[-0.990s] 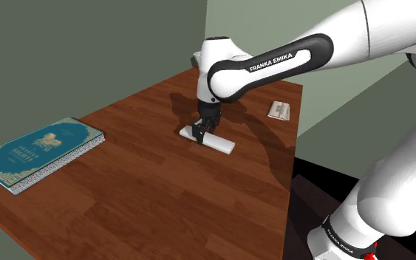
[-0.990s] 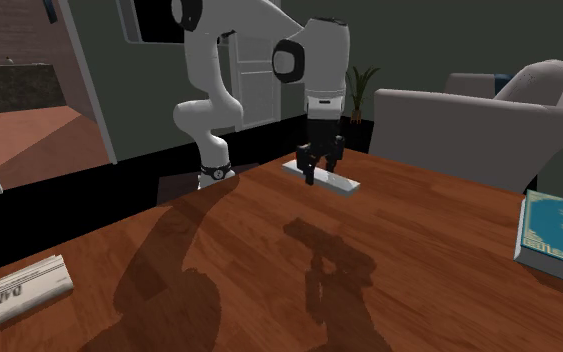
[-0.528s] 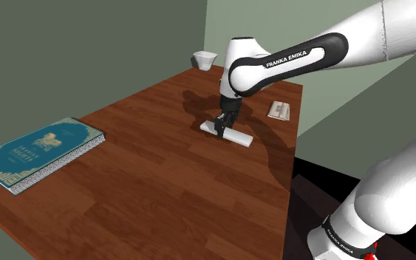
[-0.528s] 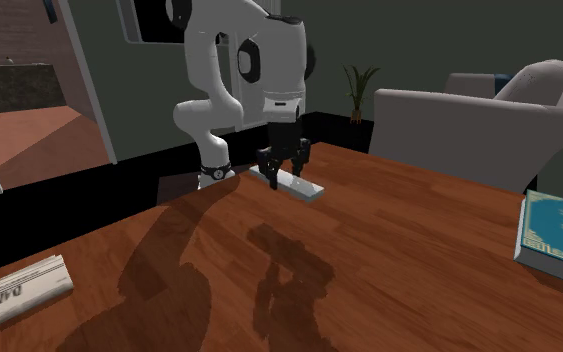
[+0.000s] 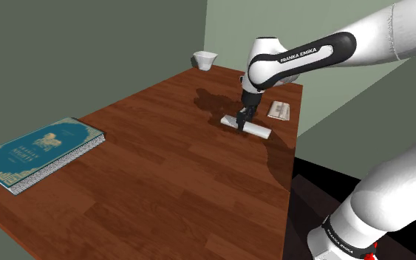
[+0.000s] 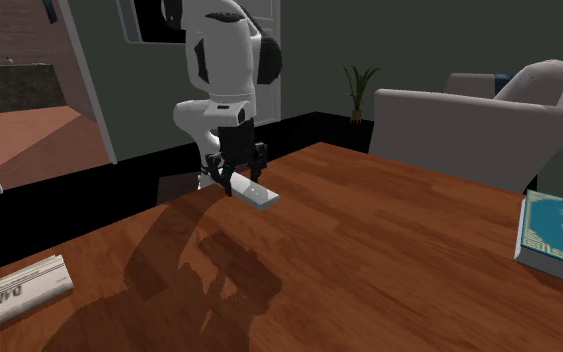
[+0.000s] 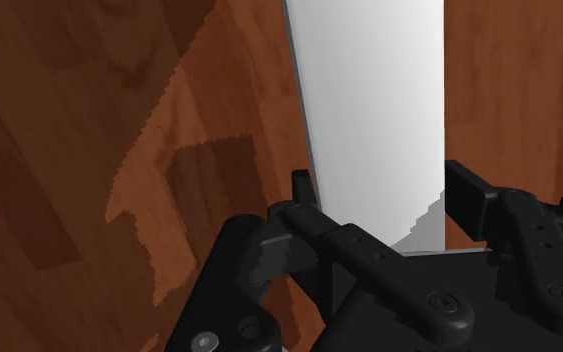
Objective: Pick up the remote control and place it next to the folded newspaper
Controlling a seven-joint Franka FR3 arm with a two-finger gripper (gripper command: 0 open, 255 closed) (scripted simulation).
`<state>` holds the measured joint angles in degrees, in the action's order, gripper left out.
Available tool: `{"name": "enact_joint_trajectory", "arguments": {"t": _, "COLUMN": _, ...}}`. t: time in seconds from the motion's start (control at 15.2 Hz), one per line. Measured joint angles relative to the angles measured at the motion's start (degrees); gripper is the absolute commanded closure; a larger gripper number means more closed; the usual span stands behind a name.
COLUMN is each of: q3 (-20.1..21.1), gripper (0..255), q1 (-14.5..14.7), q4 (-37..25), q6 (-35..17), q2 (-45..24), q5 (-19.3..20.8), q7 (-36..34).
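The remote control is a plain white flat bar. My gripper is shut around it near its middle and holds it a little above the wooden table. The folded newspaper lies near the table's far right edge in the shoulder view, just beyond the remote. In the second exterior view the gripper holds the remote near the arm's base, and the newspaper lies at the lower left. In the wrist view the fingers clasp the white remote, which reaches away from the gripper.
A teal book lies at the shoulder view's left end of the table, and a white cup stands at the far corner. A grey armchair and a potted plant stand behind the table. The table edge runs close behind the newspaper.
The gripper has carried the remote toward the shoulder view's right, closer to the newspaper; in the second exterior view it moved left. Its grip has stayed the same.
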<state>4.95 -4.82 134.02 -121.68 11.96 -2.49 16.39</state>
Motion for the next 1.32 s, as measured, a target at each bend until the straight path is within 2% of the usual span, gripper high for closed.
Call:
{"name": "enact_joint_trajectory", "arguments": {"t": 0.2, "q3": -2.9, "gripper": 255, "q1": -2.1, "q4": 1.7, "q6": -0.1, "q2": 1.5, "q5": 0.7, "q7": 4.6}}
{"name": "enact_joint_trajectory", "arguments": {"t": 0.66, "q3": -9.1, "gripper": 255, "q1": -6.5, "q4": -0.4, "q6": 0.7, "q2": 0.1, "q5": 2.4, "q7": 14.2}}
{"name": "enact_joint_trajectory", "arguments": {"t": 1.32, "q3": -17.6, "gripper": 255, "q1": -12.7, "q4": -8.2, "q6": 1.5, "q2": -7.1, "q5": 2.8, "q7": 28.6}}
